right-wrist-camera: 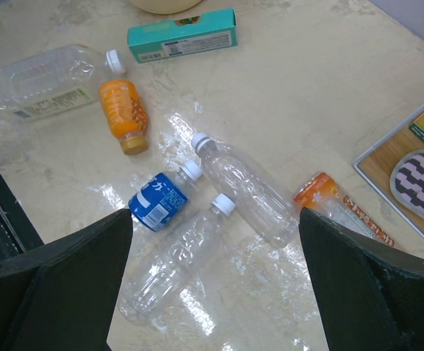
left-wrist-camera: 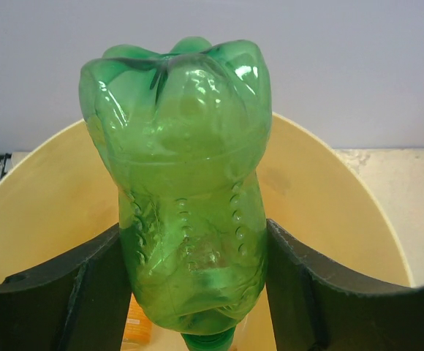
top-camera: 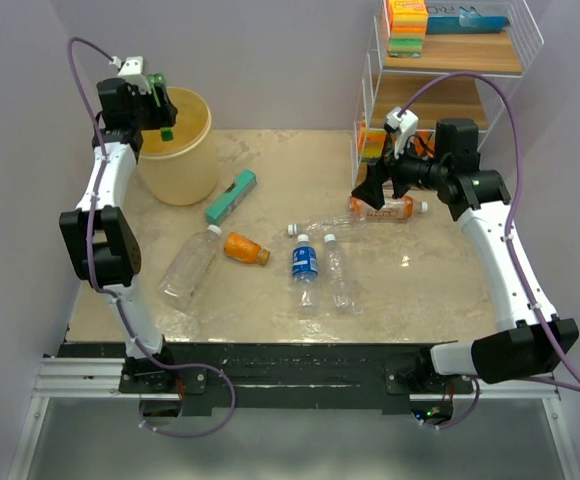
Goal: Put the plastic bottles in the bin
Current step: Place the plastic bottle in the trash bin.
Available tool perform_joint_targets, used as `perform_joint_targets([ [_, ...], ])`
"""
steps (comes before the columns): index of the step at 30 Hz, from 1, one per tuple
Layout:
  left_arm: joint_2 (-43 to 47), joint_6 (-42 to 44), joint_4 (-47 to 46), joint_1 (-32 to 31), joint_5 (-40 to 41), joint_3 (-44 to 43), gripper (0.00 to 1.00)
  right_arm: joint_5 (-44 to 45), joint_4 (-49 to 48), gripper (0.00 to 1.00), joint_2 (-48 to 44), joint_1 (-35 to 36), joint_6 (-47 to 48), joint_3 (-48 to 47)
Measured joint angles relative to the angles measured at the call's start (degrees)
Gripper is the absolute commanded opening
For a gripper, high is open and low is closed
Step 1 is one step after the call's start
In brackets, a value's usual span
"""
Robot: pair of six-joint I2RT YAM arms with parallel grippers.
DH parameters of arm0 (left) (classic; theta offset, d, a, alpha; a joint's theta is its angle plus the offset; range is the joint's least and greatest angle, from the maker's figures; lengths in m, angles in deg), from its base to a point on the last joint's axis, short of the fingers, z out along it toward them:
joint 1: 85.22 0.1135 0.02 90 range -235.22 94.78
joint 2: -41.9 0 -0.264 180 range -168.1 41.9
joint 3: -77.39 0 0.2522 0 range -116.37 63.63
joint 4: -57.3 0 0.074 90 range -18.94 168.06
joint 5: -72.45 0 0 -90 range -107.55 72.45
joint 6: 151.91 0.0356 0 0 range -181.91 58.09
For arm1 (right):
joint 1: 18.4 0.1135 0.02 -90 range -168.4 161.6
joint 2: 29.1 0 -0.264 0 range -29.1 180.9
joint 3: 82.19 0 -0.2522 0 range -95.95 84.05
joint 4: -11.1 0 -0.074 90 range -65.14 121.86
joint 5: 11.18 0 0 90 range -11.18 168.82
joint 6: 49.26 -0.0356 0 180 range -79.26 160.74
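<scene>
Left wrist: green bottle (left-wrist-camera: 190, 190) clamped between fingers (left-wrist-camera: 88, 292), above bin (left-wrist-camera: 36, 205).

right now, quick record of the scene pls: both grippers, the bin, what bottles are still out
left gripper: shut on green bottle, cap down, over the bin
right gripper: open, empty, above the loose bottles
loose bottles: six lying flat: big clear bottle, orange bottle, blue-labelled bottle, two slim clear bottles, orange-labelled bottle
other: teal box beside the bin
</scene>
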Motion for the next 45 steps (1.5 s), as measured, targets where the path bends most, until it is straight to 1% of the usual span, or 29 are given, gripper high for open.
perform_joint_targets([
  [6, -3.67, 1.60, 0.44, 0.00, 0.74, 0.00, 0.00, 0.00, 0.04, 0.99, -0.11, 0.00, 0.09, 1.29],
  [7, -4.00, 1.68, 0.66, 0.00, 0.81, 0.02, 0.01, 0.02, 0.09, 0.99, -0.11, 0.00, 0.09, 1.36],
  [8, -4.35, 1.75, 0.94, 0.00, 0.94, 0.00, 0.07, 0.02, 0.04, 0.99, -0.11, 0.00, 0.11, 1.42],
  [10, -4.79, 2.32, 1.27, 0.00, 1.14, 0.02, 0.12, 0.02, -0.09, 0.99, -0.22, 0.00, 0.11, 1.55],
  [11, -4.90, 2.56, 1.40, 0.00, 1.20, 0.02, 0.18, 0.02, -0.09, 0.99, -0.33, 0.00, 0.11, 1.68],
  [13, -4.90, 2.95, 1.70, 0.00, 1.25, 0.00, 0.24, 0.02, -0.11, 0.99, -0.72, 0.00, 0.11, 2.21],
  [17, -4.90, 3.17, 1.90, 0.00, 1.38, 0.00, 0.40, 0.02, -0.17, 0.99, -1.60, 0.00, 0.13, 2.93],
  [19, -4.90, 3.19, 2.19, 0.00, 1.38, 0.02, 0.45, 0.04, -0.26, 0.99, -1.84, 0.00, 0.13, 3.02],
  [20, -4.90, 3.19, 2.29, 0.00, 1.38, 0.00, 0.50, 0.04, -0.26, 0.99, -1.97, 0.00, 0.13, 3.04],
  [22, -4.90, 3.19, 2.64, 0.00, 1.38, 0.02, 0.55, 0.07, -0.33, 0.99, -2.29, 0.00, 0.15, 3.19],
  [23, -4.90, 3.19, 2.69, 0.00, 1.38, 0.00, 0.59, 0.07, -0.33, 0.99, -2.47, 0.00, 0.15, 3.23],
  [29, -4.87, 3.19, 3.15, 0.00, 1.38, 0.00, 0.73, 0.07, -0.35, 0.99, -2.69, 0.00, 0.28, 3.26],
  [36, -4.24, 3.56, 3.89, 0.00, 1.44, 0.00, 0.82, 0.07, -0.37, 0.99, -2.71, 0.00, 0.33, 4.13],
  [43, -2.21, 4.42, 3.91, 0.00, 1.64, 0.00, 0.95, 0.96, -0.42, 0.99, -4.09, 0.00, 0.37, 4.50],
  [45, -1.57, 4.46, 3.91, 0.00, 1.64, 0.00, 0.97, 1.05, -0.39, 0.99, -4.57, 0.00, 0.39, 4.81],
])
